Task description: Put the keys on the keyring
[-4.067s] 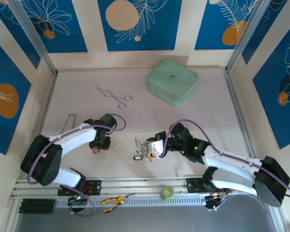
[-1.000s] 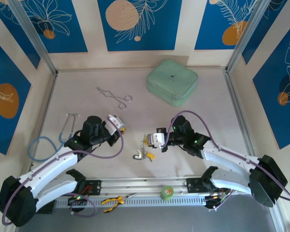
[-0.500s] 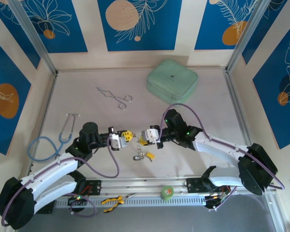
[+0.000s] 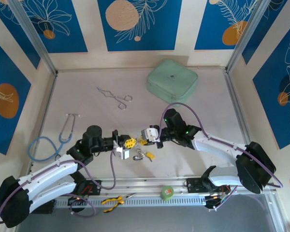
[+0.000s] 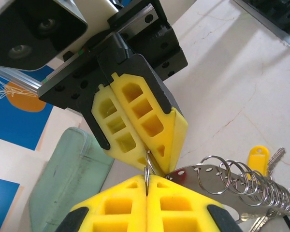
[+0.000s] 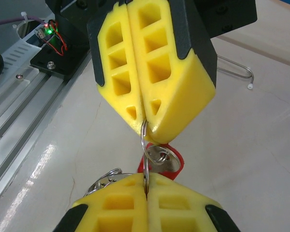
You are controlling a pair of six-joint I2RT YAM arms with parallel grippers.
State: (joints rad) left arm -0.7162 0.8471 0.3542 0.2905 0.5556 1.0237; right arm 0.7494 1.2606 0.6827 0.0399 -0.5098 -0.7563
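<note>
- Right wrist view: the red-tagged key (image 6: 160,162) hangs on a thin split ring (image 6: 143,142) directly between the opposed fingertips.
- Left wrist view: the keyring (image 5: 234,176), a silver plate carrying a row of small rings, sits just beside the left gripper (image 5: 146,180); the yellow-tagged key (image 5: 257,157) lies beyond it.
- The left gripper and the right gripper (image 6: 146,181) are both pressed together, each pinching the split ring, tip to tip.
- Top external view: the left arm (image 4: 53,169) and right arm (image 4: 217,147) extend well above the table toward each other.

A pale, faintly veined bench (image 4: 87,77) sits inside walls of blue panels (image 4: 135,24) with white leaf outlines and peach or orange discs, divided by cream strips (image 4: 186,29). Slanted aluminium posts (image 4: 31,36) stand at the back corners; an aluminium rail (image 4: 135,185) edges the near side.
</note>
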